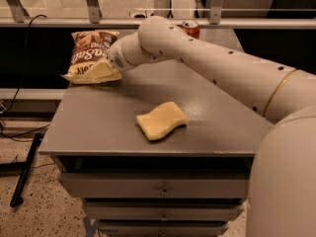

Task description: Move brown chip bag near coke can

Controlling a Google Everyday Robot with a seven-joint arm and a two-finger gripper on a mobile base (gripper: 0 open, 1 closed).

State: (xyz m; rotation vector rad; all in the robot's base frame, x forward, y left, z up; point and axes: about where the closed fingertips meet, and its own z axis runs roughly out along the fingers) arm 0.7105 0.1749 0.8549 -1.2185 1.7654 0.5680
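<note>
The brown chip bag (90,52) lies at the far left corner of the grey cabinet top (98,127), its pale yellow lower end toward me. My gripper (102,71) is at the bag's near right end, over or touching its lower edge. The coke can (190,28) stands at the far edge of the top, to the right of the bag, partly hidden behind my arm (207,63). The arm reaches in from the right and crosses the top.
A plain yellow wavy sponge (161,120) lies near the middle front of the top. Drawers (158,186) are below the front edge. A railing (94,4) runs behind the cabinet. A black cable and pole (24,172) are on the floor at left.
</note>
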